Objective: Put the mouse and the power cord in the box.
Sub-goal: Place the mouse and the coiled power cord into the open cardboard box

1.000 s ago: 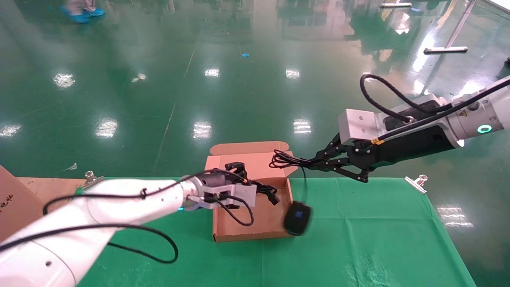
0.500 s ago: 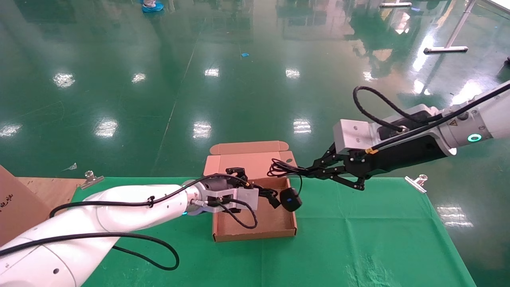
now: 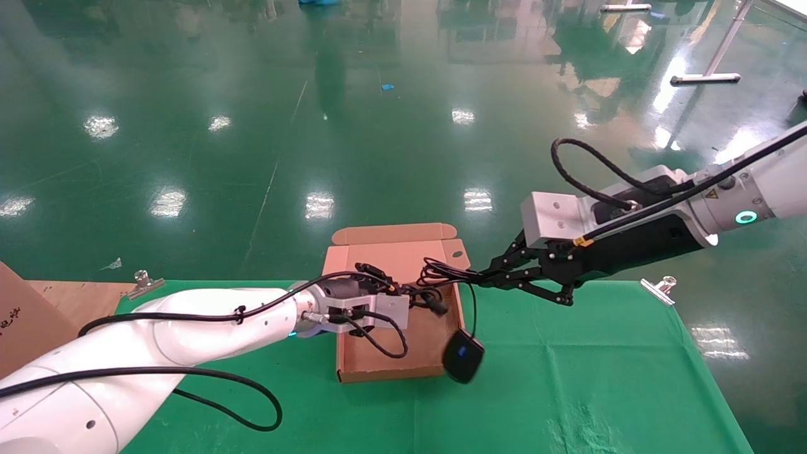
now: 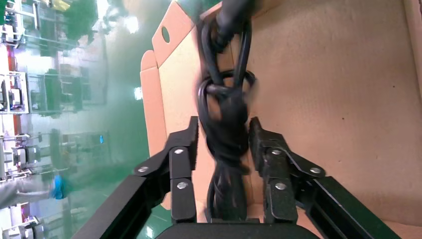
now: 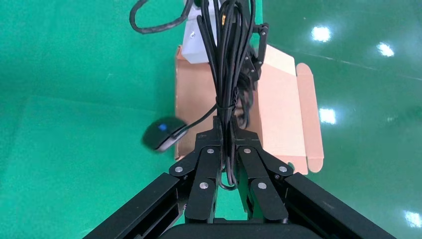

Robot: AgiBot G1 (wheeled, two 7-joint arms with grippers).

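Brown cardboard, the box (image 3: 403, 353) lies open at the centre of the head view on the green table cloth (image 3: 599, 378), its lid (image 3: 394, 252) raised at the far side; the left gripper (image 4: 221, 164) hovers over the box's upper part, fingers opening to release the power cord (image 4: 226, 124), whose plug end (image 3: 436, 306) hangs just above the box floor; the right gripper (image 5: 228, 159), right of centre, has its fingers pinched together on the gathered mouse cable (image 5: 226, 74), and the mouse (image 3: 463, 357) dangles below, just outside the box's lower right corner, over the cloth; in my judgement the step is getting the mouse inside, so the right arm should carry it toward the frame's left until it hangs over the box floor, then lower before letting go; the dangling mouse may catch the box wall (image 3: 459, 328).
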